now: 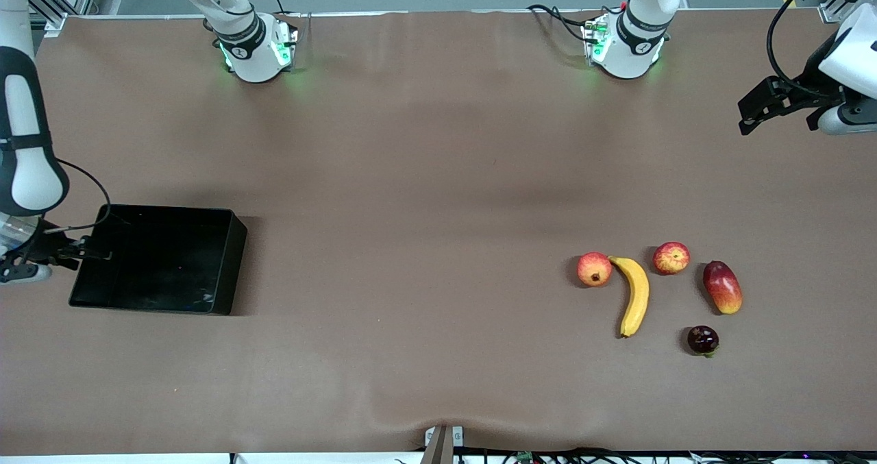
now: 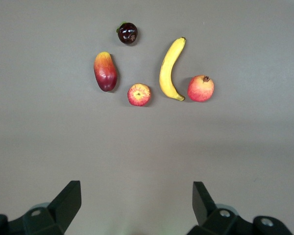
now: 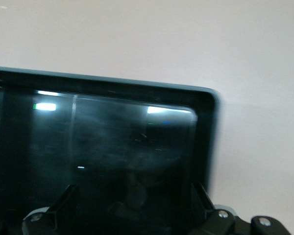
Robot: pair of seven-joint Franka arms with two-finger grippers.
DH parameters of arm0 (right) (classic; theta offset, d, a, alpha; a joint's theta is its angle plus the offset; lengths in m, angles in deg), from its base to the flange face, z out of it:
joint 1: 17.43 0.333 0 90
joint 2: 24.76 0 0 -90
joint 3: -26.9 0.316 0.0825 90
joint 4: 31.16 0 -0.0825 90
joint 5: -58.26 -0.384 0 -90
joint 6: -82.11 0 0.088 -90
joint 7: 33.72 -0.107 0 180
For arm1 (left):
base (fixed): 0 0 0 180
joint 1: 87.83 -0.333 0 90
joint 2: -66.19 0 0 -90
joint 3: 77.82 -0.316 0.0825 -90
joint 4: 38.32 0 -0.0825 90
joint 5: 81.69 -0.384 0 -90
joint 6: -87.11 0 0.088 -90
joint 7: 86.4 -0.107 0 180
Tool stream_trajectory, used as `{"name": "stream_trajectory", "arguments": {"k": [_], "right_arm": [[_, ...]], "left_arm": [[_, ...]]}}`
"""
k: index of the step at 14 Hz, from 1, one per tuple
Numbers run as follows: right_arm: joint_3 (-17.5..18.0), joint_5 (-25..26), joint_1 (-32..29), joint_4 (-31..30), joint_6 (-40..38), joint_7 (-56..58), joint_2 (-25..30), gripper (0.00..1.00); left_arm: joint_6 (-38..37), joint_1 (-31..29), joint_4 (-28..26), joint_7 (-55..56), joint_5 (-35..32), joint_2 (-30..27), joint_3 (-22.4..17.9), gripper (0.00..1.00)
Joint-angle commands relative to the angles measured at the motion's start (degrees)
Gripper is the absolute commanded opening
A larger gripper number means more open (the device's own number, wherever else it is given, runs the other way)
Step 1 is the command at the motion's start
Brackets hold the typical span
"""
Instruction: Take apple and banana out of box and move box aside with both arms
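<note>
- Brown matting covers the bench [image 1: 425, 176], with my two arms reaching in from its two short ends.
- At the right arm's end of the bench, close to that end's edge, sits the black box [image 1: 205, 272]; its glossy floor reflects the ceiling lights and holds nothing.
- The right gripper [image 1: 65, 250] hangs low at the box wall nearest that end edge. In the right wrist view its two fingers [image 3: 63, 203] stand wide apart over the box [image 3: 206, 127], one toward each side of the tray floor; whether they touch it I cannot tell.
- Toward the left arm's end, in the half of the bench nearer the front camera, the fruit lies in a loose cluster.
- The banana [image 1: 636, 295] lies with its stem end almost touching a red-orange fruit with a dark crown [image 1: 594, 269].
- The apple [image 1: 671, 258] sits just beside the banana on the side toward the left arm's end, apart from it.
- A red-yellow mango [image 1: 722, 286] lies closer to the end edge, and a small dark round fruit [image 1: 703, 339] lies nearest the front camera.
- The left gripper [image 1: 757, 111] hangs in the air over bare matting near the left arm's end edge, well apart from the fruit; in the left wrist view its fingers [image 2: 68, 198] are spread wide and hold nothing.
</note>
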Motion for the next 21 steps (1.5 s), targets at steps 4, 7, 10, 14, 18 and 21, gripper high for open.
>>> {"name": "stream_trajectory", "arguments": {"k": [4,7,10,14,18,21], "right_arm": [[-0.6,1.0,8.7,-0.8,-7.4,-12.4,7.7,1.00],[-0.5,6.0,12.5,-0.8,-11.1,-20.9,12.0,1.00],[-0.3,10.5,14.9,-0.7,-20.1,-30.1,17.7,1.00],[-0.1,12.2,16.8,-0.7,-30.7,-32.7,25.4,1.00],[0.1,12.2,18.6,-0.3,-33.2,-32.2,30.1,1.00],[0.5,12.2,18.7,5.2,-38.8,-33.0,30.0,1.00]], "left_arm": [[1.0,0.1,-0.2,3.4,0.9,-0.1,1.3,1.00],[1.0,0.1,-0.2,3.4,0.9,-0.1,1.3,1.00],[1.0,0.1,-0.6,3.5,0.6,0.0,1.3,1.00],[1.0,0.1,-0.4,5.7,0.6,0.0,2.6,1.00],[0.9,0.0,-0.2,6.1,0.6,0.3,2.7,1.00],[0.9,-0.3,-0.1,5.7,0.7,0.4,2.6,1.00]]}}
